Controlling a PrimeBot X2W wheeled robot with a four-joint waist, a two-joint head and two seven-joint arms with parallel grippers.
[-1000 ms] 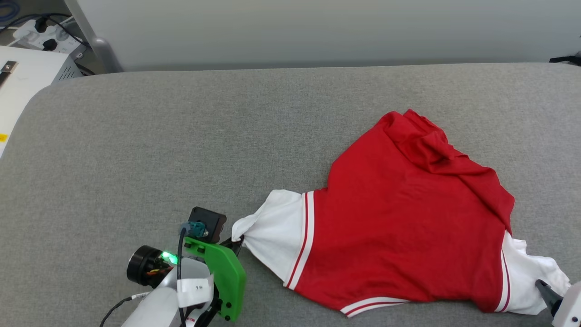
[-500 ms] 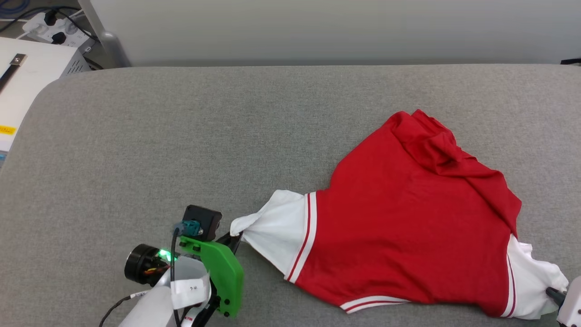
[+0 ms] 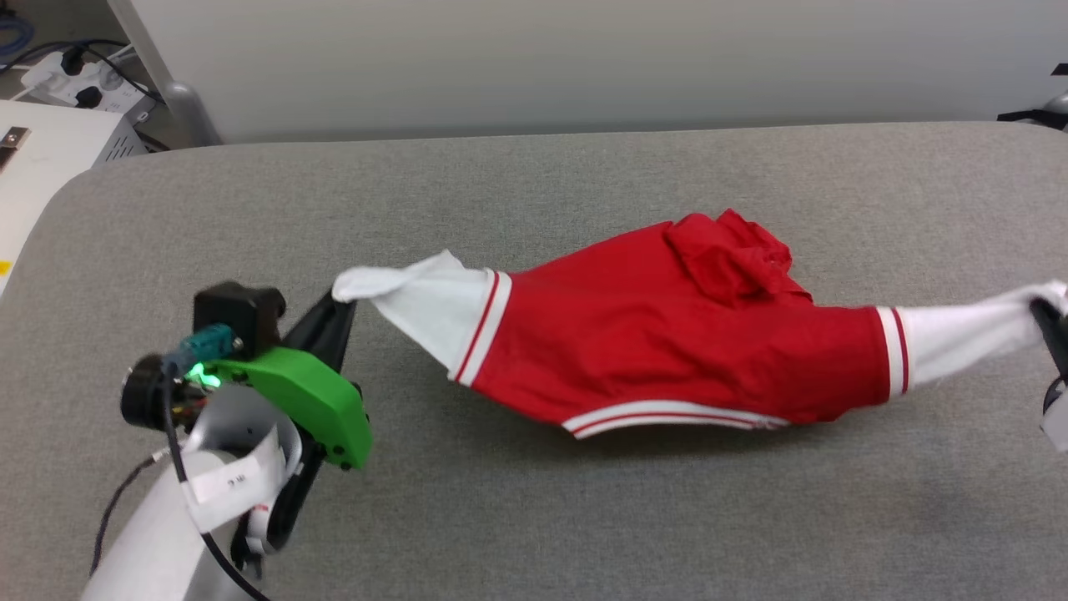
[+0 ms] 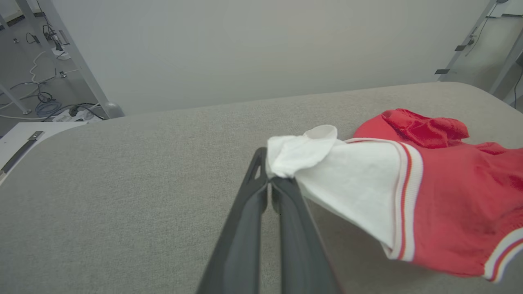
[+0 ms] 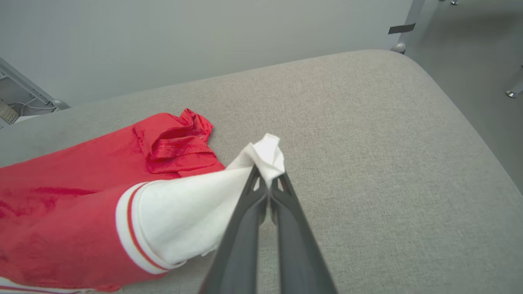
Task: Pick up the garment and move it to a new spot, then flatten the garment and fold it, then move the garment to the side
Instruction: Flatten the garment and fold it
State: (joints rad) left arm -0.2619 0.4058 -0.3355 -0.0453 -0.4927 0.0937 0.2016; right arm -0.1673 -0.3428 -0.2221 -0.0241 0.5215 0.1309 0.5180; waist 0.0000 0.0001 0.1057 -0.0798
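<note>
Your left gripper (image 3: pixel 340 302) pinches one white sleeve tip. Your right gripper (image 3: pixel 1043 310) pinches the other, fingers pressed together on cloth. The garment (image 3: pixel 667 351) stretches between them over a grey woven-fabric surface (image 3: pixel 534 192) with rounded corners, a pale wall (image 3: pixel 584 58) behind. It is soft red jersey, striped trim, bunched on top.

A bright green bracket (image 3: pixel 313 401) studded with small dark screws (image 3: pixel 338 453) caps the left wrist. Just above it sits a black boxy camera module (image 3: pixel 238 305); at its left, a teal connector (image 3: pixel 204 342), a green light (image 3: pixel 198 374) and a black cylinder (image 3: pixel 142 394). Below it, a pale silver forearm (image 3: pixel 138 542) wears a white label (image 3: pixel 234 482) and trails a thin black cable (image 3: pixel 173 430). Ahead of it the left jaws are two long dark fingers (image 4: pixel 241 237), slotted near the tips
</note>
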